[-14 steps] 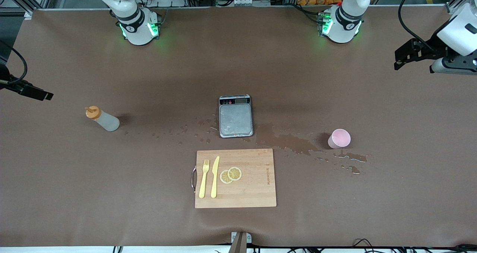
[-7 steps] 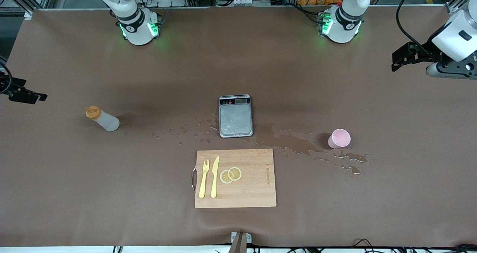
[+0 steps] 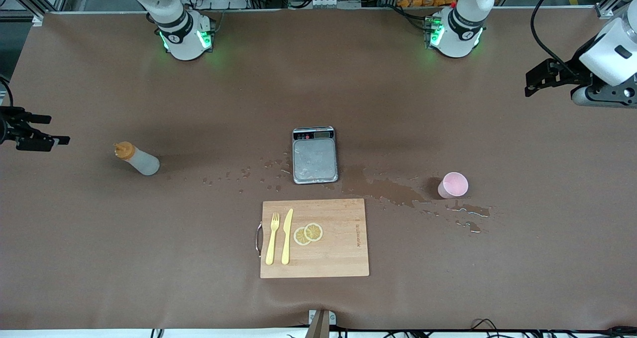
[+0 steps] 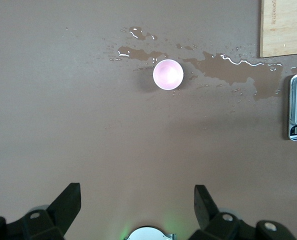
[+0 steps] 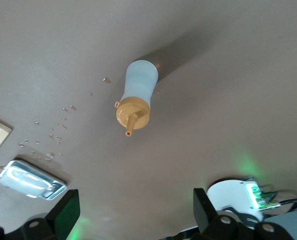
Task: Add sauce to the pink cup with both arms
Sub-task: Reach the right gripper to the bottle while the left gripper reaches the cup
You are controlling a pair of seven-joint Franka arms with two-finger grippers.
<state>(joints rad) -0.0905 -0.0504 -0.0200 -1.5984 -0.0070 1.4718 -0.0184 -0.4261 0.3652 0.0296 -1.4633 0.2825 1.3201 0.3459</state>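
The sauce bottle [image 3: 137, 160], whitish with an orange nozzle cap, stands on the brown table toward the right arm's end. It also shows in the right wrist view [image 5: 137, 97]. The pink cup [image 3: 453, 184] stands upright toward the left arm's end, beside spilled liquid, and shows in the left wrist view [image 4: 168, 74]. My right gripper [image 3: 40, 136] is open and empty, in the air over the table's end, well apart from the bottle; its jaws show wide apart [image 5: 133, 197]. My left gripper [image 3: 536, 80] [image 4: 137, 192] is open and empty, high over the table's other end, apart from the cup.
A grey scale [image 3: 314, 154] sits at the table's middle. A wooden cutting board [image 3: 333, 248], nearer the camera, carries a yellow fork [image 3: 272, 238], a yellow knife [image 3: 286, 236] and lemon slices [image 3: 308, 233]. Wet puddles [image 3: 393, 191] spread between the scale and the cup.
The right gripper has turned and shifted a little at its end of the table. The left hand has shifted slightly. The bottle and the cup have not moved.
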